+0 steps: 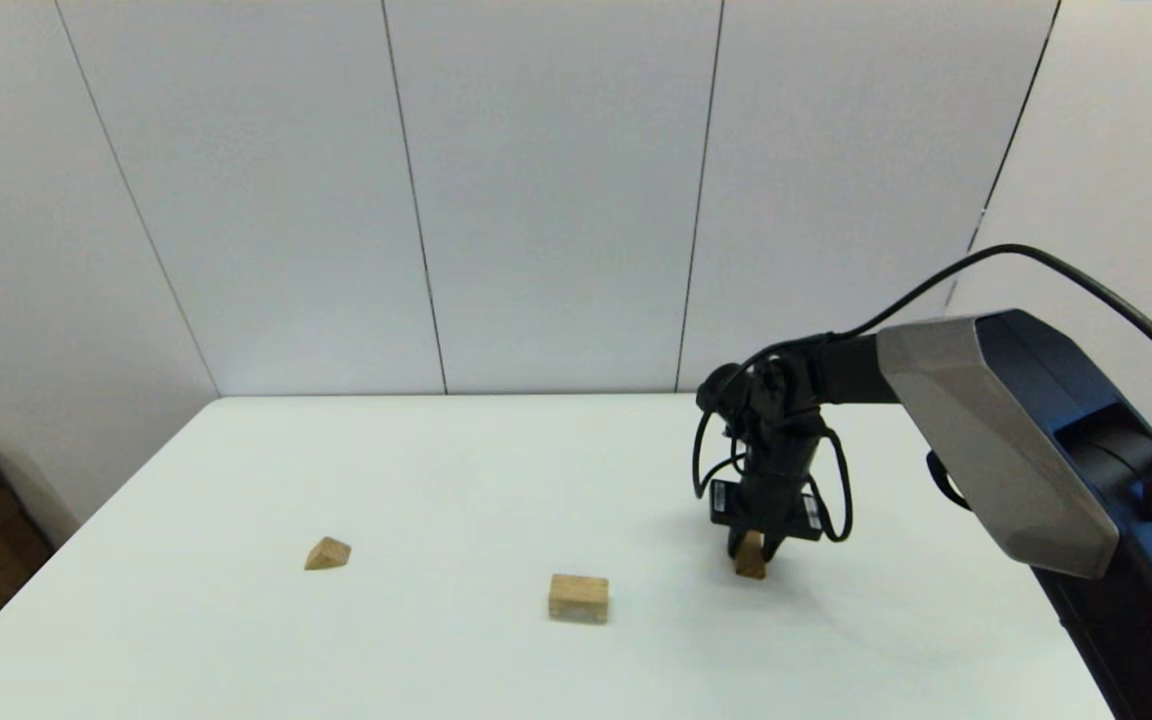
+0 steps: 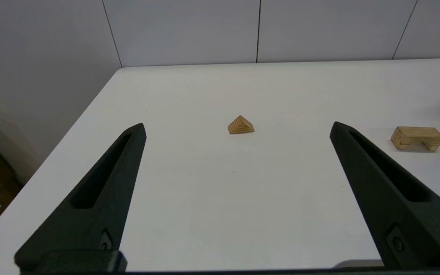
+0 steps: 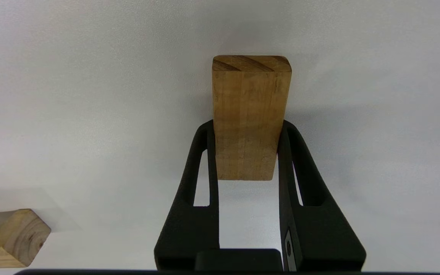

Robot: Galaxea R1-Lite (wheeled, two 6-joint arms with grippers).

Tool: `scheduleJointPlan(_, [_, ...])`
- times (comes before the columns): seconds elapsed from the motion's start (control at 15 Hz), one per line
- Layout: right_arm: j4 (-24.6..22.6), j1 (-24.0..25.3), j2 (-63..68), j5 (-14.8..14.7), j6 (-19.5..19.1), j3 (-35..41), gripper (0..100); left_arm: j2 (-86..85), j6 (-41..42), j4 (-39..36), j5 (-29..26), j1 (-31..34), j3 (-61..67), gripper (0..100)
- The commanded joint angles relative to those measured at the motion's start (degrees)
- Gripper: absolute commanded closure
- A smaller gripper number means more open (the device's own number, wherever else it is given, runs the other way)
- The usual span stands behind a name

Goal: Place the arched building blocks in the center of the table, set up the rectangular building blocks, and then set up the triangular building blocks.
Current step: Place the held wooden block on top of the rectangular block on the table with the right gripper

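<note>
rectangular block [image 3: 249,114] in right claw [image 1: 754,552], arched block [image 1: 578,597] beside

Counting three wooden blocks showing on one white rectangular table [image 1: 436,640]: one pale tan arched block [image 1: 578,598], one darker brown flat rectangular slab [image 3: 248,114], one small tan triangular wedge [image 1: 327,553]. Two black grippers showing.
</note>
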Motion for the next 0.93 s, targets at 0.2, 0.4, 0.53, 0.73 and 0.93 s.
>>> scheduleJointPlan(0.2, [0.70,0.02,-6.18,0.19,-1.67,0.01,100,0.07,0.01,-0.01,0.02,0.02,0.00,0])
scheduleJointPlan(0.4, [0.70,0.28,-9.79,0.10,-4.40,0.28,100,0.07,0.01,-0.01,0.02,0.02,0.00,0])
scheduleJointPlan(0.53, [0.87,0.63,-11.81,0.19,-5.28,0.45,100,0.07,0.01,-0.01,0.02,0.02,0.00,0])
scheduleJointPlan(0.73, [1.14,1.07,-13.83,0.72,-10.11,1.42,100,0.07,0.01,-0.01,0.02,0.02,0.00,0])
scheduleJointPlan(0.93, [1.14,1.34,-18.22,1.77,-23.03,4.76,100,0.07,-0.08,-0.01,0.11,0.02,0.00,0])
